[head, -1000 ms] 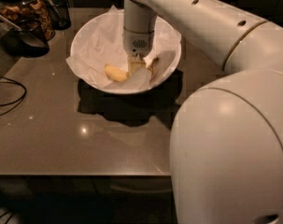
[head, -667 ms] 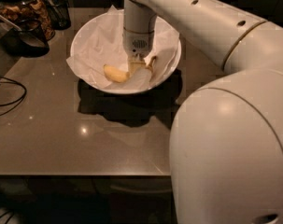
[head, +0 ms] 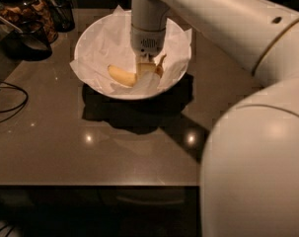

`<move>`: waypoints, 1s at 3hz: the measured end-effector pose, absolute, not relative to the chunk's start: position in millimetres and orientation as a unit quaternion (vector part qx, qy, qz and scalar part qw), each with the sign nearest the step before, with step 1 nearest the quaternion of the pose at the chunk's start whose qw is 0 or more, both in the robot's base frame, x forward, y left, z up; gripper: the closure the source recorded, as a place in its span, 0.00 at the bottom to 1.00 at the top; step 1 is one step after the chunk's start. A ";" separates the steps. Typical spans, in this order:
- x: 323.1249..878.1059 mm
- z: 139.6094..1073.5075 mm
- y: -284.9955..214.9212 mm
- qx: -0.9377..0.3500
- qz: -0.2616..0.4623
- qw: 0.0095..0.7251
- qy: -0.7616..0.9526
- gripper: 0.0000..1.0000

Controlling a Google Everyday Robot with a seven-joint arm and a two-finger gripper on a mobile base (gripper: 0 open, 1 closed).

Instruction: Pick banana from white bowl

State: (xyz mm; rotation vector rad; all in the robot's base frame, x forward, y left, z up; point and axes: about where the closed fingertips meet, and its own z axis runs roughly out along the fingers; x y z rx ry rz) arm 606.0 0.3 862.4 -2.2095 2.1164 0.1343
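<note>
Tool (head: 147, 72) over banana (head: 120, 75) in white bowl (head: 80, 46), jar (head: 26, 8) nearby.

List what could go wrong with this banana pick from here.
The gripper sits low in the white bowl, over the banana.
1. The crumpled paper lies right against the banana, so it may get pinched and lifted too.
2. The banana is curved and rests on loose paper, so it might roll or slip out on the lift.

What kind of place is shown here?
Probably a kitchen or break-room counter: a glossy dark countertop carries a glass jar of snacks and a paper-lined white bowl with a banana. The robot's claw reaches down into that bowl, at the banana.
</note>
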 end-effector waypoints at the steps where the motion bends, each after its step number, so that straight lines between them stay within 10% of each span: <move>1: 574.3 910.2 -13.1 -0.703 0.003 0.079 0.707 1.00; 3: 541.1 968.1 -14.9 -0.699 -0.045 0.121 0.703 1.00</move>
